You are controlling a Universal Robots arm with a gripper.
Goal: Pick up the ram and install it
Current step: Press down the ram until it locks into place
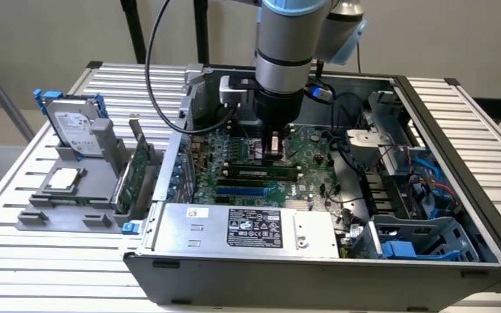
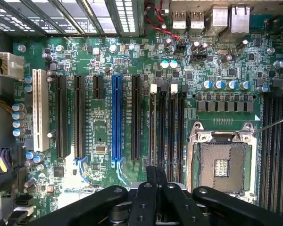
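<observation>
Exterior view first: the arm reaches straight down into the open computer case [image 1: 459, 195] that sits on the slatted counter [image 1: 24, 163], and the claw [image 1: 274, 140] hangs low over the motherboard [image 1: 312, 153], roughly mid-case. Toward the counter's edge on the exterior view's left, a grey holder [image 1: 59, 215] carries the hard drive [image 1: 72, 127], a processor [image 1: 63, 179] and the wide expansion card [image 1: 137, 169].

From the wrist view, the claw's fingers [image 2: 148, 188] are drawn together, with only a thin dark sliver between them. I take that sliver to be the ram [image 2: 156, 170], seen edge-on and clamped, though little of it shows. It stands in one of the memory slots [image 2: 167, 127] between the blue slot [image 2: 115, 117] and the processor socket [image 2: 224, 165]. Not all of those slots look bare.

So the pick-up seems done and the stick set in its slot; whether it is fully seated does not show
</observation>
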